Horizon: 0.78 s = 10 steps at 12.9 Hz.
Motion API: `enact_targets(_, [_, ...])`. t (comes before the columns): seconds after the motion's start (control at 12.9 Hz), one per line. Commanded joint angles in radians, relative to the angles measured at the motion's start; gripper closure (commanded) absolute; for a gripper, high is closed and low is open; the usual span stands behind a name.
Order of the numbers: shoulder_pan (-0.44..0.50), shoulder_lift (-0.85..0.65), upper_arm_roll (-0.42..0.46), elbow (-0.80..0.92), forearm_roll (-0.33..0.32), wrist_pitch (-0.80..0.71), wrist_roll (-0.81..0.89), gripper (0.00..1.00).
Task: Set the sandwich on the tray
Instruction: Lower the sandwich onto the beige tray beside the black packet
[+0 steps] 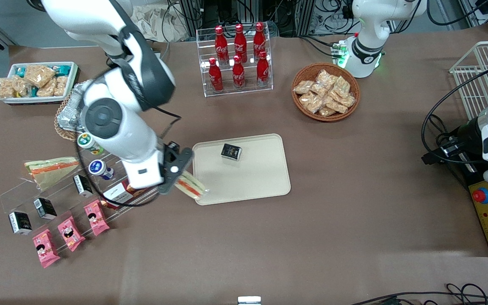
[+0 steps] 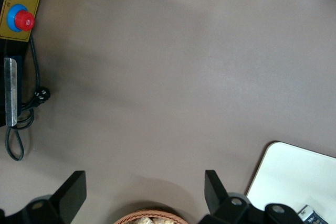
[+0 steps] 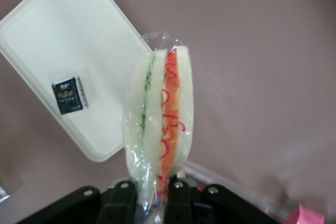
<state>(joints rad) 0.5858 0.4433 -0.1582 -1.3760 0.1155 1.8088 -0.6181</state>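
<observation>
1. Your gripper (image 1: pixel 180 176) had the sandwich (image 1: pixel 191 186) pinched between its fingers, so the pick-up part looked finished. From the wrist, the two black fingers (image 3: pixel 123 195) sat tight on the wrapped base of the wedge, with the bread and filling pointing away from the camera.

2. The sandwich hung at the tray's (image 1: pixel 265 186) corner nearest the working arm and the front camera. Its tip overlapped the rim there, while most of it was over bare table. (Taking the tray as a clock face in the front view, that was about 8 o'clock.)

3. What was left, as I judge it: you had to carry the wedge toward the tray's middle, lower it and let go. Nothing showed it resting on the tray.

4. A small black packet (image 1: pixel 231 151) already lay on the tray at about 11 o'clock from its centre. The rest of the tray surface was free, so there looked to be room.

5. A second wedge (image 1: pixel 51 169) lay on the clear rack (image 1: pixel 36 195) toward its left side in the front view, untouched.

6. Hard to make out: how high the sandwich was above the rim could not be told from either view. The arm's body covered part of the rack and the foil container (image 1: pixel 69 114) near it. The wrist view cut off the gripper below the fingers, and the wrapper's base was hidden between them.
</observation>
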Motion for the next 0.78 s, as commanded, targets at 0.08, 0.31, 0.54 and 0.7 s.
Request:
enact_targets(0.08, [0.049,0.104,0.025,0.011,-0.005,0.147,-0.107,1.00])
enact_targets(0.31, [0.092,0.176,0.063,0.008,-0.019,0.236,-0.159,1.00])
enact_targets(0.54, [0.152,0.213,0.063,-0.033,-0.039,0.302,-0.195,1.00])
enact_targets(0.7, [0.164,0.235,0.063,-0.052,-0.094,0.349,-0.198,1.00])
